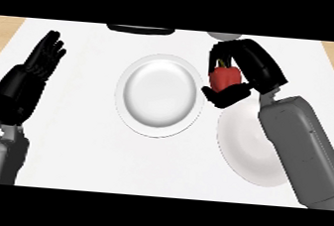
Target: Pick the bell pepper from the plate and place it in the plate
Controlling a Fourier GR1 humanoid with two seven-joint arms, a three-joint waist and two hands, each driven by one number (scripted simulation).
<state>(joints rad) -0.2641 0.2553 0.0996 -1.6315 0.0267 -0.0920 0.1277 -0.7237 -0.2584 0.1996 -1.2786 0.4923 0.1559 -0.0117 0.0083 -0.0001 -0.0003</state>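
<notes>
White counter (72, 142) carries two white plates: centre plate (160, 94) mid-counter, second plate (251, 151) toward right edge, partly under right forearm. Left hand (42, 58) near left edge, fingers spread, resting. Right hand (241, 71) curled round red bell pepper (224, 79), held off counter between plates, nearer far edge. Pepper likely light, stiff-walled, glossy and slippery; side grip across body suits.

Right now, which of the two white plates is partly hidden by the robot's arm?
The plate on the right: the right forearm crosses it. The centre plate shows whole, nothing over it.
</notes>
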